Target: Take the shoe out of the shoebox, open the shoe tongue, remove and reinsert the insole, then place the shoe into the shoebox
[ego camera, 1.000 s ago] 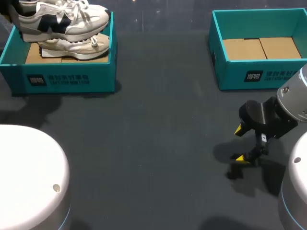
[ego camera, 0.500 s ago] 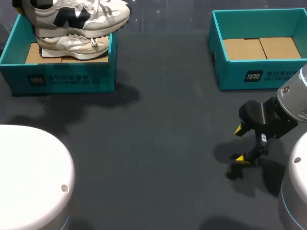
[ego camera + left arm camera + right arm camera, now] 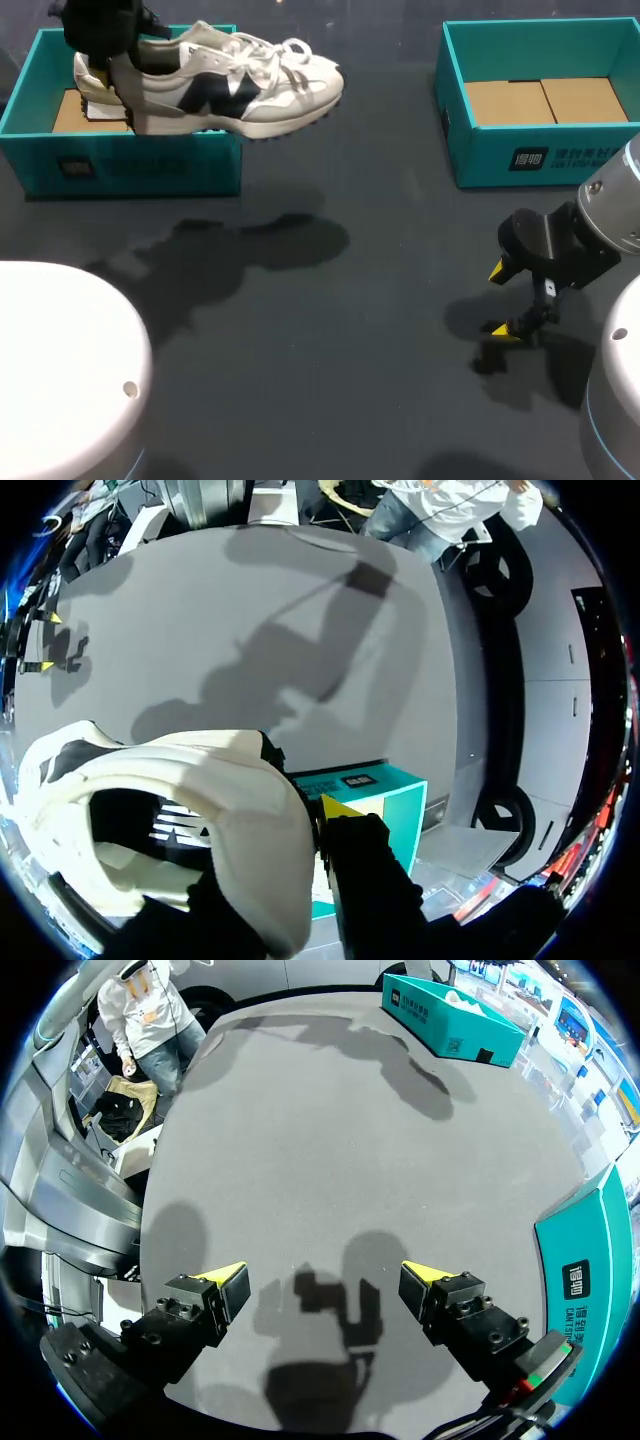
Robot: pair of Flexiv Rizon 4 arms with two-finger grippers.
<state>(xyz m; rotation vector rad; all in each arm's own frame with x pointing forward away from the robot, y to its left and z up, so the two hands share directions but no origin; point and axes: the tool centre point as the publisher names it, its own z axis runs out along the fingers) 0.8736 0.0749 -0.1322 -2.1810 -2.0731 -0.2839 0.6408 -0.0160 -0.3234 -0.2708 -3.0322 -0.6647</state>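
Observation:
A white sneaker (image 3: 235, 90) with navy side panels hangs in the air, its toe out past the right wall of the left teal shoebox (image 3: 130, 165). My left gripper (image 3: 110, 72) is shut on its heel. In the left wrist view the heel collar (image 3: 190, 820) fills the space at the gripper (image 3: 312, 822). One yellow fingertip (image 3: 338, 808) presses the outside of the heel; the other is hidden inside the shoe. Part of a second shoe (image 3: 88, 100) shows in the box behind it. My right gripper (image 3: 505, 300) hovers low over the mat at the right, open and empty (image 3: 325, 1280).
A second teal shoebox (image 3: 540, 160) with only a cardboard floor stands at the back right, next to my right gripper (image 3: 590, 1270). Dark mat lies between the two boxes. The left shoebox (image 3: 450, 1020) shows far ahead of the right gripper.
My left gripper has carried the sneaker up and to the right, its toe now out past the right wall of the left box. The right arm has kept still.

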